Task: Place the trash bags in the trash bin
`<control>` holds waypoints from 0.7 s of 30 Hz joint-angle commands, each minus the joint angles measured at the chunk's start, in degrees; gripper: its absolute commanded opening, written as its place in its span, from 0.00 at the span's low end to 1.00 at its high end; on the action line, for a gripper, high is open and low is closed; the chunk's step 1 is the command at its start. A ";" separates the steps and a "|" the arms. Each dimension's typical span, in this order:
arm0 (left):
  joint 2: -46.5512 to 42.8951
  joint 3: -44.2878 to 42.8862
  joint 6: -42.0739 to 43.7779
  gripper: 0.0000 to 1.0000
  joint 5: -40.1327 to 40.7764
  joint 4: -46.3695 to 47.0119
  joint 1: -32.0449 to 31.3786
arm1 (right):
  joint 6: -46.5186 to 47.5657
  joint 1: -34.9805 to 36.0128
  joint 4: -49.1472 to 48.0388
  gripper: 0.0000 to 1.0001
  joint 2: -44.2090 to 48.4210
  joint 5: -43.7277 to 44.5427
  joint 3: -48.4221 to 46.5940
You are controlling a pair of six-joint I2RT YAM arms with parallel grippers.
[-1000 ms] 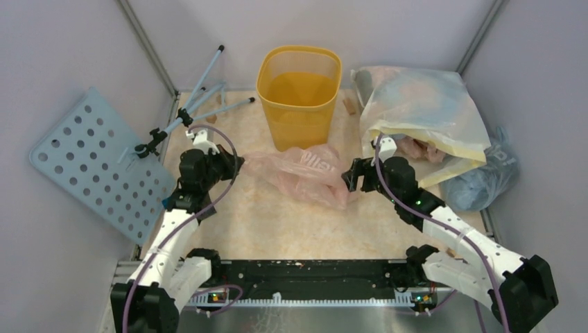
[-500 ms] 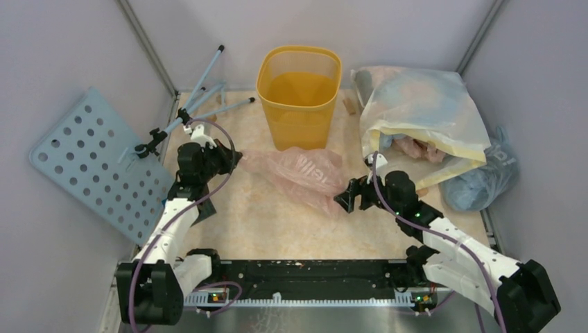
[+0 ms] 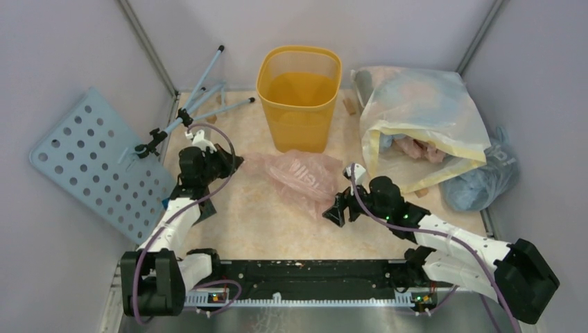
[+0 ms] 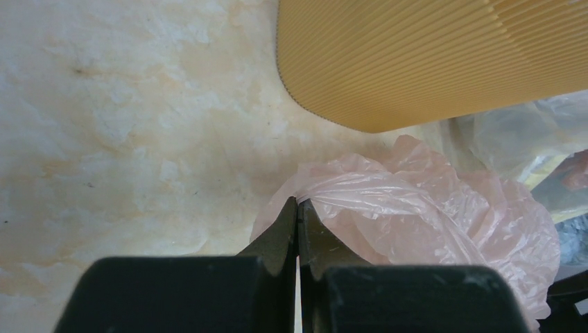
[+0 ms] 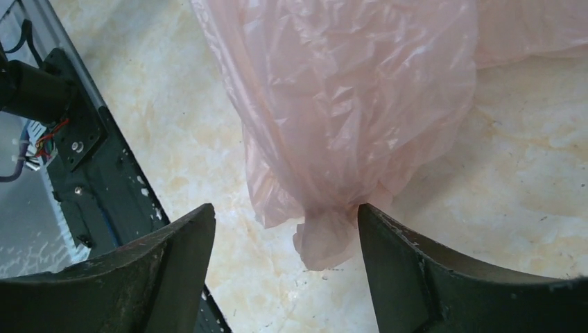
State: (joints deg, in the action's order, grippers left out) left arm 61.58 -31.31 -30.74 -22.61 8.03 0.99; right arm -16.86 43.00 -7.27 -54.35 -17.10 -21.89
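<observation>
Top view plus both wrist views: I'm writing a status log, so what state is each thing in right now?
trash bin, upright, open-topped.
pink trash bag, crumpled, lying in front of the trash bin, not in it.
left end effector, shut on the pink trash bag's edge.
right end effector, open, one finger on each side of the bag's twisted tail.
whitish-yellow sack, lying on its side, mouth open.
grey-blue bag, crumpled.

Notebook entry, own hardware. My left arm and right arm: white shells on the long links, black housings at the joints. A purple cable trails along each. Left gripper: matte black wedge fingers. Right gripper: broad, curved black fingers, scuffed, dusty. Black base rail.
</observation>
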 commanded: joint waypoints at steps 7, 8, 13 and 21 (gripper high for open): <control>-0.97 0.86 -1.41 0.00 -6.28 4.38 0.24 | 3.83 1.05 -0.31 0.61 -2.02 2.40 -5.39; -1.20 0.97 -1.87 0.00 -6.87 4.60 0.24 | 3.85 1.26 -0.22 0.61 -2.45 2.61 -5.55; -1.82 1.51 -4.12 0.00 -11.29 6.67 0.24 | 5.19 3.07 0.93 0.57 -4.34 5.41 -7.10; -3.52 1.59 -4.58 0.00 -12.55 5.66 0.24 | 4.16 5.32 1.87 0.09 -7.69 12.10 -11.24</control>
State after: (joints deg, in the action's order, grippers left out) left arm 60.29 -30.26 -34.65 -33.21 10.92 0.99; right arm -12.03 47.18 -4.40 -60.95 -9.63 -28.42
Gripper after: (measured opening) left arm 0.005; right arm 0.201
